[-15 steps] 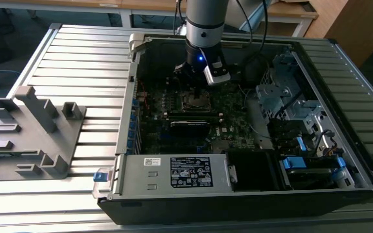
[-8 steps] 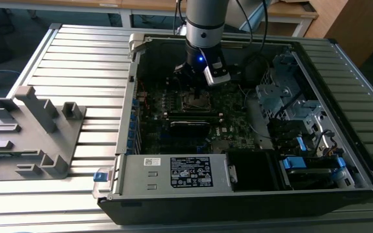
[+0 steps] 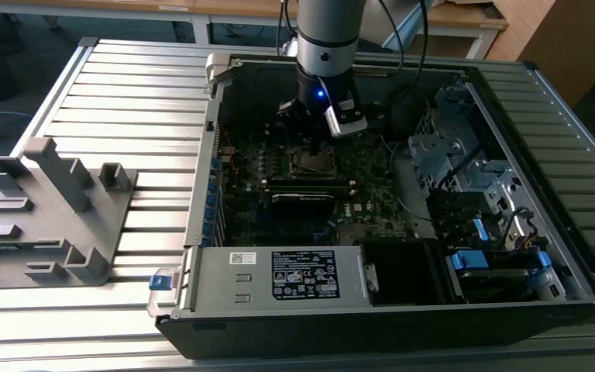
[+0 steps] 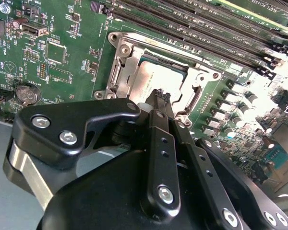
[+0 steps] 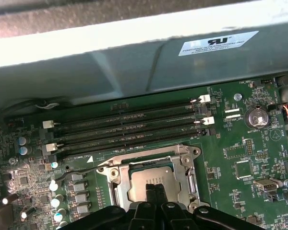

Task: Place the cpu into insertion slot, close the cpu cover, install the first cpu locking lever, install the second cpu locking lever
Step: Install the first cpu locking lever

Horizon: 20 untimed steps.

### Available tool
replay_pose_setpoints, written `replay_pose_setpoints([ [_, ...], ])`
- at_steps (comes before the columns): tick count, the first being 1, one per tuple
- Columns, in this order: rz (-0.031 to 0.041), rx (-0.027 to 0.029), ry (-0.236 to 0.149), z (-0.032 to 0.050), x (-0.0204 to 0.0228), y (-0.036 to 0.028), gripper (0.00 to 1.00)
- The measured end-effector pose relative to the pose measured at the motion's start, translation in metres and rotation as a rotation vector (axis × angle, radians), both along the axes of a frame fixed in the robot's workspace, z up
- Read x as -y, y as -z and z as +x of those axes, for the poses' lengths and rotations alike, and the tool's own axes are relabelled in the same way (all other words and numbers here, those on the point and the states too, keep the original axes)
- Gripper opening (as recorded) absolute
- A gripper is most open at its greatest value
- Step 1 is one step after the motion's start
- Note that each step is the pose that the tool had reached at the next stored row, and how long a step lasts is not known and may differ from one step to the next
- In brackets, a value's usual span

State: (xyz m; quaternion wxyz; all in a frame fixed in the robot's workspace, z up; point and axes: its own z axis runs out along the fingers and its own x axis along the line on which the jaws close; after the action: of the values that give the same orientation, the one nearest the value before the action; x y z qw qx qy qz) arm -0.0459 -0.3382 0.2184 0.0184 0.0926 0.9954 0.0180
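Inside the case [image 3: 401, 329], the cpu [image 4: 151, 76] already sits in the insertion slot [image 4: 116, 72]. The tool [image 4: 158, 97] has its tips pinched together over the chip's edge. I'd push straight down, gently, so nothing skews.

The cpu [image 4: 151, 79] lies in the insertion slot [image 4: 117, 73] on the motherboard [image 4: 72, 62].
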Motion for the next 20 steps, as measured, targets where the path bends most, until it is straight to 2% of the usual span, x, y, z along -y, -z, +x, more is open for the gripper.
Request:
replay_pose_setpoints([
  [7,-0.0002,-0.0001,0.000,0.0000,0.0000,-0.0003,0.10],
  [10,-0.0001,-0.0001,0.000,0.0000,0.0000,-0.0024,0.10],
  [20,0.0014,-0.0002,0.000,0.0000,0.0000,-0.0191,0.10],
])
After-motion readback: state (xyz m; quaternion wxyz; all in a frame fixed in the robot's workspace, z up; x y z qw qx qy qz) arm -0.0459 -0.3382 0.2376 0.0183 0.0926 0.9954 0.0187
